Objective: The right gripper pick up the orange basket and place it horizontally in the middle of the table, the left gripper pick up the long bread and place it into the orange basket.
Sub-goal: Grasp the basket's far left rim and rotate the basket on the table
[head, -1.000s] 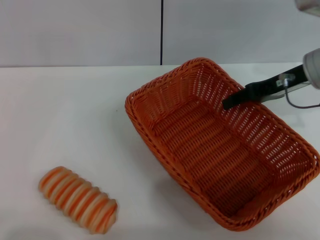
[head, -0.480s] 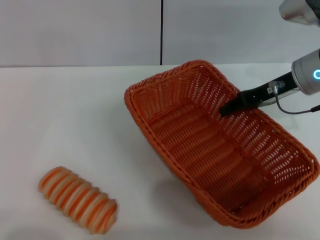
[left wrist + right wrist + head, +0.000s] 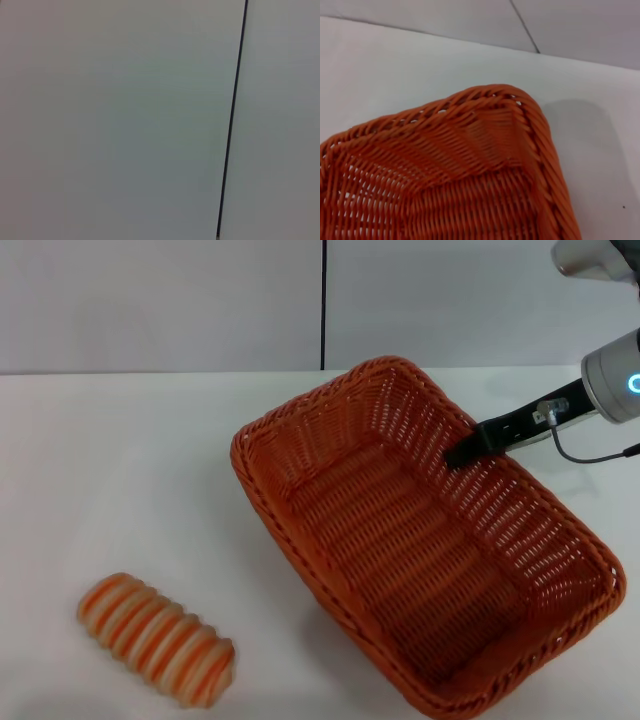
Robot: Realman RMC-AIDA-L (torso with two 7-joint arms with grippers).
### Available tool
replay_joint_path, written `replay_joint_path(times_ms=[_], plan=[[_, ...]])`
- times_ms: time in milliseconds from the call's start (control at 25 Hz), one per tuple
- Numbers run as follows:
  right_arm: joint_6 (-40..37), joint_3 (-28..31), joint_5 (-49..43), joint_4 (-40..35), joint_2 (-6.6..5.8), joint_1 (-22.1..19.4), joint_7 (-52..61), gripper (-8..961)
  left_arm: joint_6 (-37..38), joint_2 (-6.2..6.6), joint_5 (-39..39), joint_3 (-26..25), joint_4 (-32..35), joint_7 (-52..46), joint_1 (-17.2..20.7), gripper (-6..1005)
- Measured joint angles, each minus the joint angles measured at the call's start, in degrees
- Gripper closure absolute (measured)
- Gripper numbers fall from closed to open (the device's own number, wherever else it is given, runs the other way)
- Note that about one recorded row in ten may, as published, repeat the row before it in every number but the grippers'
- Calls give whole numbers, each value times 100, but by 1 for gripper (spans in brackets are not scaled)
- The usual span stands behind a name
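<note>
The orange basket [image 3: 390, 540] takes up the right half of the table [image 3: 120, 470], set diagonally and tipped, with a shadow under its near side. My right gripper [image 3: 462, 453] reaches in from the right and is shut on the basket's far long rim, one black finger lying against the inner wall. In the right wrist view a corner of the basket [image 3: 470, 165] fills the frame over the white table [image 3: 395, 60]. The long bread [image 3: 155, 640] lies at the front left, well apart from the basket. My left gripper is out of view; its wrist camera faces only the grey wall.
A grey wall with a dark vertical seam [image 3: 324, 305] stands behind the table. Bare white tabletop lies between the bread and the basket and across the left back.
The right gripper has drawn the basket leftward toward the table's middle, and its left corner now sits farther left. The bread has not moved.
</note>
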Motion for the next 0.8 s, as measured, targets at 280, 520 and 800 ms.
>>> replay_joint_path(times_ms=[280, 520, 800], plan=[[950, -25, -14, -1054, -54, 121, -547, 830, 29, 3, -5, -19, 22, 0, 43, 294], [1046, -450, -45, -1353, -128, 229, -790, 830, 191, 9, -5, -28, 35, 21, 105, 293], [914, -962, -497, -1664, -130, 547, -1420, 831, 336, -2, -4, -45, 28, 51, 313, 292]])
